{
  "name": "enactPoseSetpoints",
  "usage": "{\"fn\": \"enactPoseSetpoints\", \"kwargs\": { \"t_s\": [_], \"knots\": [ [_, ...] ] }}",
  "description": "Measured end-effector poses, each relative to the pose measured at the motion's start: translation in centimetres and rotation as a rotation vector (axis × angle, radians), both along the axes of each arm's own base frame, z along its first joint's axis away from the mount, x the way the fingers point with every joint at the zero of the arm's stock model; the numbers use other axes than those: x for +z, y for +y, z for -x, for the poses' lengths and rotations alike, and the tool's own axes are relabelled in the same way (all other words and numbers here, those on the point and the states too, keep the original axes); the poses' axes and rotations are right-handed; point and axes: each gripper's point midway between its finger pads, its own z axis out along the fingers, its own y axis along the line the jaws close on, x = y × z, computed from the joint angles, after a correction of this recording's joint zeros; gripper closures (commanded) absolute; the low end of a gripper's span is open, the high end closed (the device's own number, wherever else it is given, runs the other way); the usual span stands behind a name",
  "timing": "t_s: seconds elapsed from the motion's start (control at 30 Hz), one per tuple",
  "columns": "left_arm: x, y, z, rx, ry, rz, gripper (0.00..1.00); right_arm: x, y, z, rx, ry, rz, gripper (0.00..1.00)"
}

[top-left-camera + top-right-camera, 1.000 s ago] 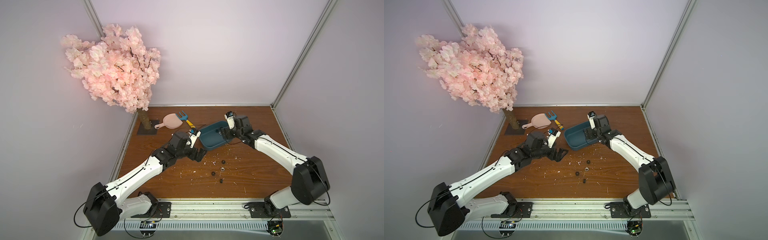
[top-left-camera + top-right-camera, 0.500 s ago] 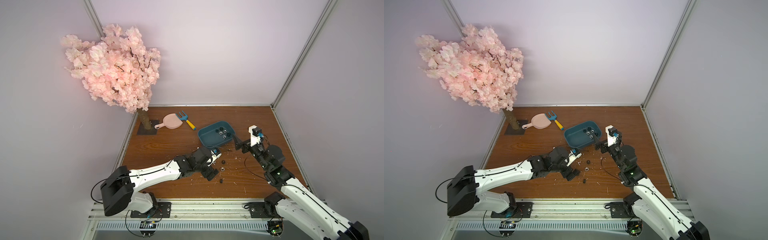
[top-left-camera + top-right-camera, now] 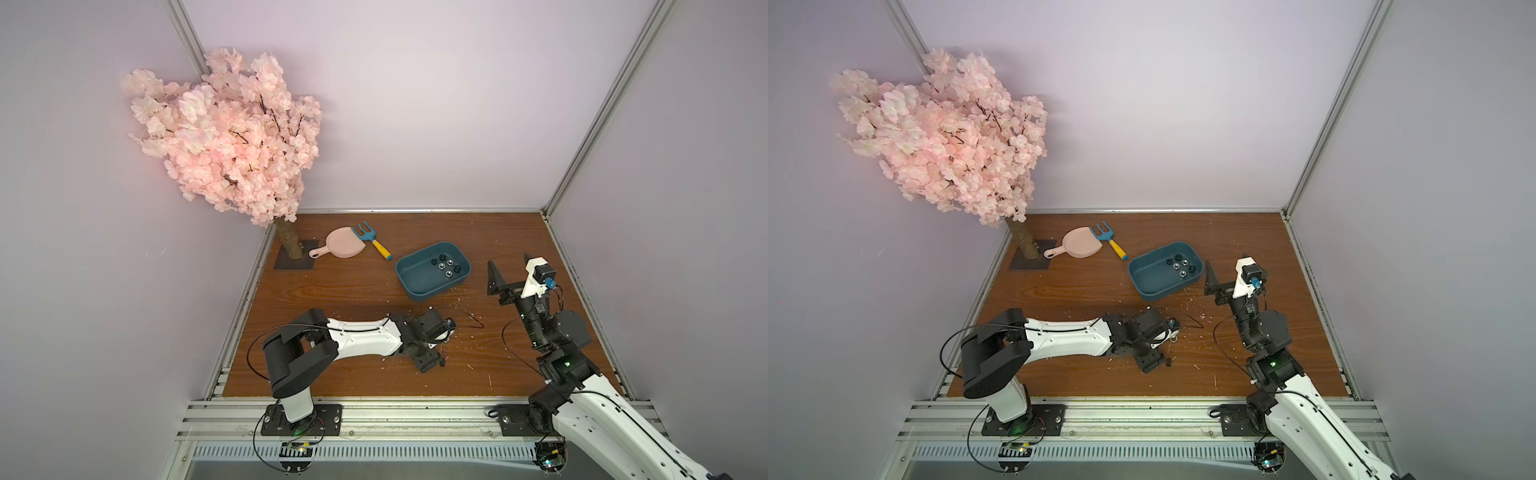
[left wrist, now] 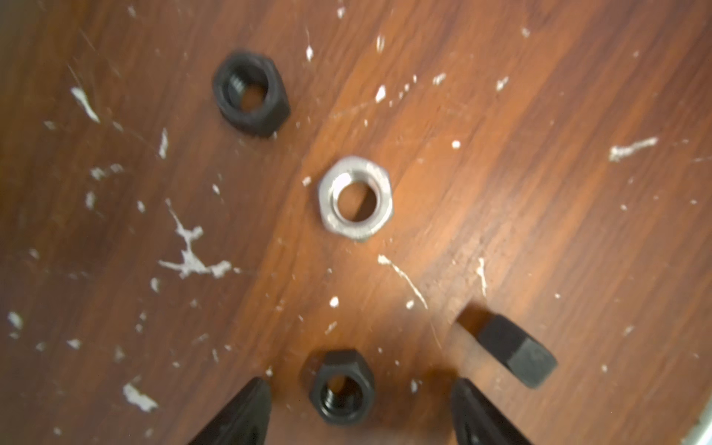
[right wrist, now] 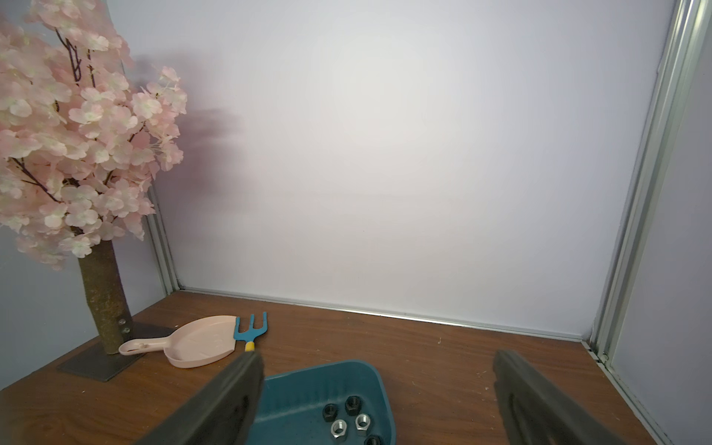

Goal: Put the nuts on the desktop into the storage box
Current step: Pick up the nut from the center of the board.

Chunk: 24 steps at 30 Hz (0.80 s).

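- Looking down on wood-grain counter, white flecks all over.
- Straddling black nut, flat, with left fingers; gap both sides, no contact.
- Beyond it: silver nut flat, then far black nut flat.
- Just outside one finger: tipped black nut, on its side.

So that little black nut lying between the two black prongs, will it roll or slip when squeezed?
Probably not roll: the black nut lies flat, hole up, on the desktop. Its flat hexagonal sides should give the fingers purchase. It looks rigid metal, so unlikely to deform.
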Motion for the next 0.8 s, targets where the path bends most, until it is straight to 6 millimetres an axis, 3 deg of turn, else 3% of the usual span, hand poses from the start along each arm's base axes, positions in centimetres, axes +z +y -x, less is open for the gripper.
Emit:
{"fn": "enactPoseSetpoints", "kwargs": {
  "t_s": [0.17,0.3,0.43,0.6,0.7,0.8],
  "knots": [
    [0.0,-0.2,-0.3,-0.008,-0.013,-0.017,0.44,0.2,-0.2,0.1,-0.01,-0.007,-0.001,0.01],
    [0.0,-0.3,-0.5,-0.008,-0.015,-0.022,0.57,0.1,-0.4,0.1,-0.021,-0.005,-0.002,0.01],
    [0.0,-0.5,-0.6,-0.005,-0.005,-0.025,0.78,0.1,-0.5,0.0,-0.025,-0.003,-0.001,0.01],
    [0.1,-0.4,-0.9,0.005,0.008,-0.025,0.9,0.0,-0.5,0.0,-0.026,-0.002,0.006,0.01],
    [0.2,0.6,-1.4,0.054,0.039,-0.027,0.97,-0.6,0.0,-0.3,-0.012,0.017,0.028,0.01],
    [0.8,2.4,-3.0,0.161,0.097,-0.009,0.98,-1.6,1.2,-0.8,0.035,0.055,0.057,0.01]
  ]
}}
